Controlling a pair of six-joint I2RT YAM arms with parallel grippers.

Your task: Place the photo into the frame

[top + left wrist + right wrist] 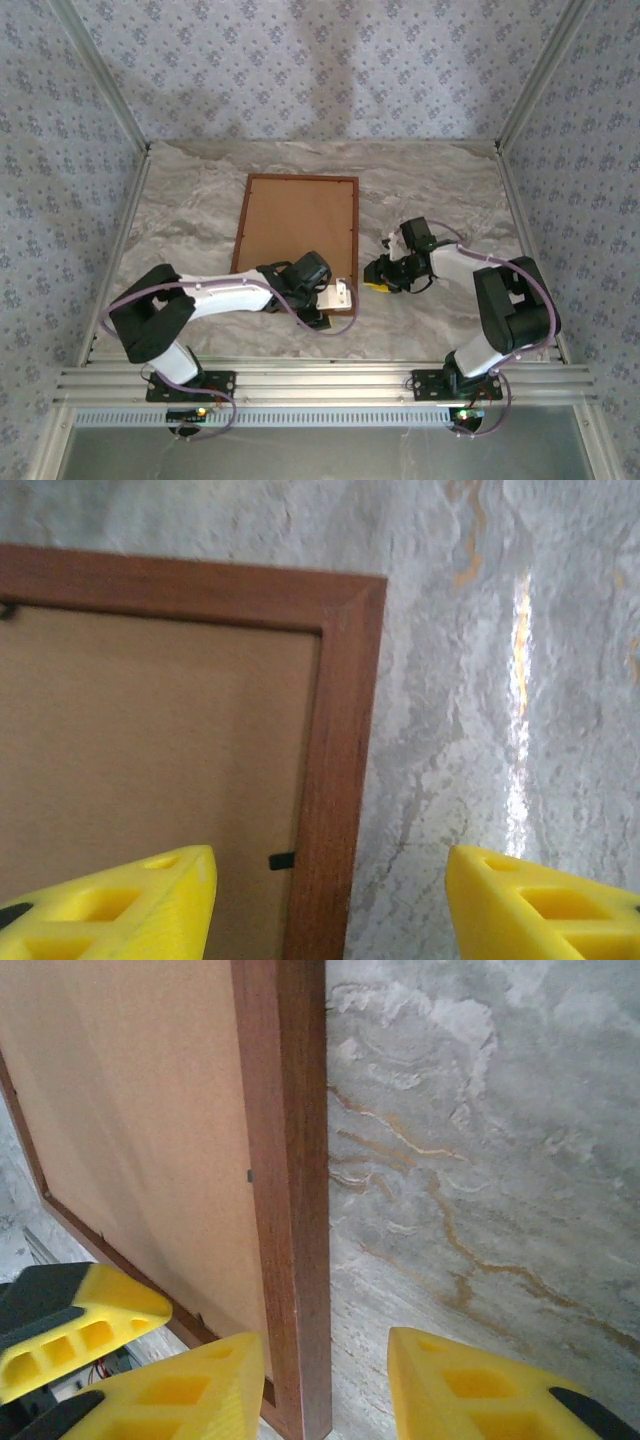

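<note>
Reddish-brown wood, the frame [340,780] lies back-up on the marble desk [480,680], its near rail between the open left jaws and its right rail between the open right jaws.

thin reddish-brown wooden frame [300,178] lies flat, its back facing up.

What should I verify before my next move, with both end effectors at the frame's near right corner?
1. Frame flat on the table, back up: ok.
2. Backing board fills the frame's opening: ok.
3. Photo under that board: cannot tell.
4. Left end effector open, astride a rail by the corner: ok.
5. Right end effector open, astride a rail by the same corner: ok.
6. Room between the end effectors: not ok, they crowd one corner.
</note>
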